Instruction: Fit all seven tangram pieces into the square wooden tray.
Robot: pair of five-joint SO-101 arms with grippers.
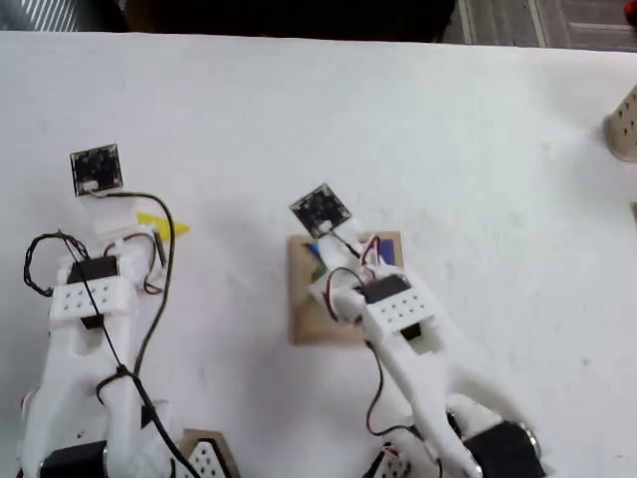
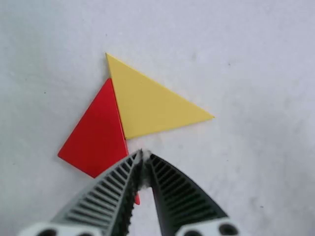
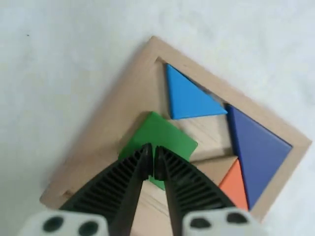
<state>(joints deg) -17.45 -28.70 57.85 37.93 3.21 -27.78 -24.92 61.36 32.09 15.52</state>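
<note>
From above: stretches bare and white toward 12 and 3 o'clock of the square wooden tray [image 1: 304, 324], up to the table [image 1: 448, 149] edge at 12. Sets a yellow triangle [image 1: 151, 219] well apart at the tray's 9 o'clock, under the left arm; bends the right arm over the tray from 5 o'clock.

Left wrist: hovers, left gripper [image 2: 142, 157] pressed together, where the red triangle [image 2: 96, 135] touches the yellow one edge to edge, open table around.

Right wrist: hangs, right gripper [image 3: 151, 150] closed, over a green square [image 3: 162, 135] in the tray, beside light-blue triangle [image 3: 189, 98], dark-blue triangle [image 3: 258, 152], orange triangle [image 3: 235, 184]; bare wood between.
</note>
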